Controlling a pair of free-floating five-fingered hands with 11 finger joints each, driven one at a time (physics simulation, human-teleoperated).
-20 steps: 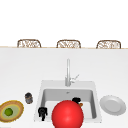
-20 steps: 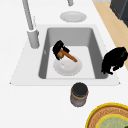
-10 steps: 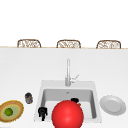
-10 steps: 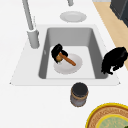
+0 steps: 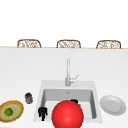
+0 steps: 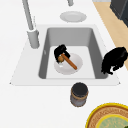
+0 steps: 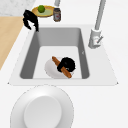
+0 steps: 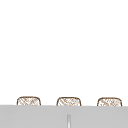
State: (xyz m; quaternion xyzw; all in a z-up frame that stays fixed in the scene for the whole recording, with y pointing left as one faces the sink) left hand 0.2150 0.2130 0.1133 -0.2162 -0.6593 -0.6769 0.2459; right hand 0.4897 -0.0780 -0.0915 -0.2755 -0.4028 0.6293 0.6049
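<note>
Right hand (image 6: 61, 53) in the sink (image 6: 93, 53), gripping a brown stick (image 6: 69, 61), probably a piece of food, over the white bowl (image 6: 76, 68). Set it down there and let go. Left hand (image 6: 113, 60) hangs curled, holding nothing.

No text, label, brand, number or sign can be read on anything around the sink (image 6: 27, 72)

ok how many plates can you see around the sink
2. One plate lies inside the sink under the brown stick; another plate sits on the counter right of the sink. The red ball may hide more.
</note>
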